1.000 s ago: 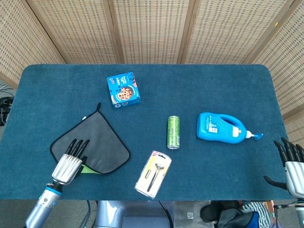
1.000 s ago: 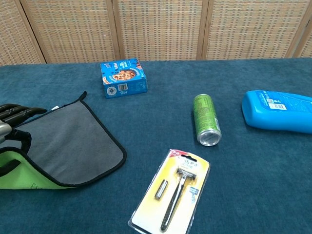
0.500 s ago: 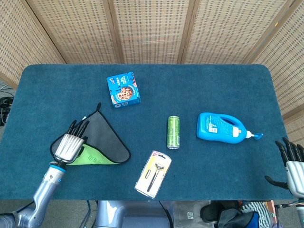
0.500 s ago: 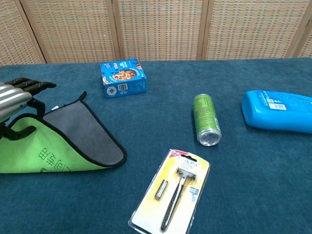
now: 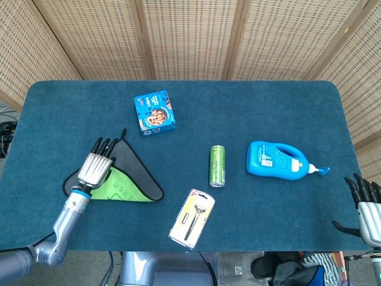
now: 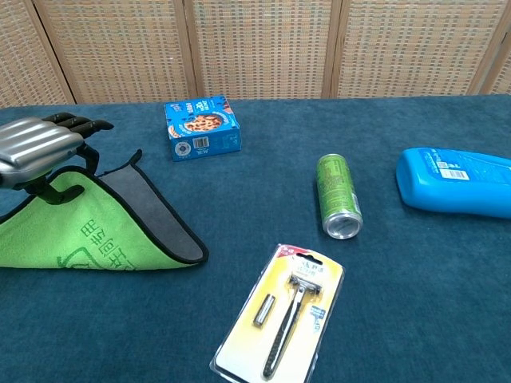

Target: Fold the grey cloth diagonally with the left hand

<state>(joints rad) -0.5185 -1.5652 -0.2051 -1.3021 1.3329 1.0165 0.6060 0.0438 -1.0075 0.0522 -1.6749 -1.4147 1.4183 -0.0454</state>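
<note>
The cloth (image 5: 140, 177) lies at the table's front left, grey on top with a black hem; its turned-over part shows a bright green underside (image 5: 116, 189) (image 6: 72, 239) with printed marks. My left hand (image 5: 97, 167) (image 6: 44, 148) holds the lifted corner of the cloth and has it drawn over toward the far corner, so only a narrow grey strip (image 6: 156, 214) remains uncovered. My right hand (image 5: 368, 205) hangs off the table's front right edge with fingers spread, holding nothing; the chest view does not show it.
A blue cookie box (image 5: 155, 111) (image 6: 202, 128) sits behind the cloth. A green can (image 5: 217, 165) (image 6: 338, 195) lies mid-table, a packaged razor (image 5: 191, 218) (image 6: 283, 309) near the front edge, and a blue detergent bottle (image 5: 278, 160) (image 6: 457, 182) on its side at right. Wicker screens stand behind.
My left hand has carried the cloth's near corner up and away toward the far corner. The green underside has spread wider and the visible grey has shrunk. The right hand stayed put.
</note>
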